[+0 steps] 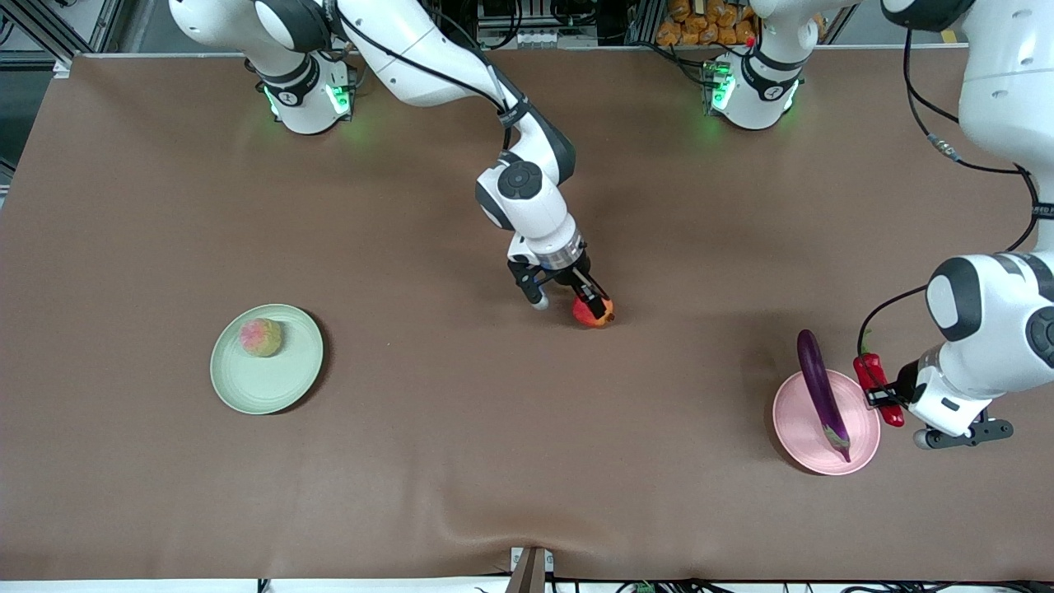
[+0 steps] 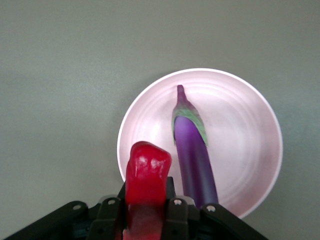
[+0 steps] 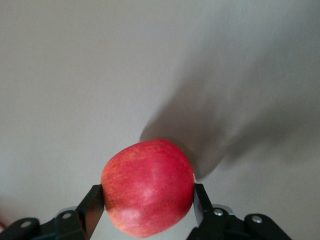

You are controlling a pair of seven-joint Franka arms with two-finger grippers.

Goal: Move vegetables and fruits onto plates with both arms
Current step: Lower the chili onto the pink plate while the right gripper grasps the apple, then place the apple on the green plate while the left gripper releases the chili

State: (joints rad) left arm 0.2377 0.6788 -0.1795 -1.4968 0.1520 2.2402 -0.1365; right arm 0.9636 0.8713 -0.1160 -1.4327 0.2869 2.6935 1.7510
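A small red apple rests on the brown table near its middle, and my right gripper is shut on it, one finger against each side. The long purple eggplant lies across the pale pink plate toward the left arm's end. My left gripper is shut on the red chili pepper, held in the air over that plate's rim beside the eggplant. The pale yellow-green fruit sits on the pale green plate toward the right arm's end.
Brown cloth covers the whole table. A small grey fixture sticks up at the table edge nearest the front camera. The arm bases stand at the edge farthest from that camera.
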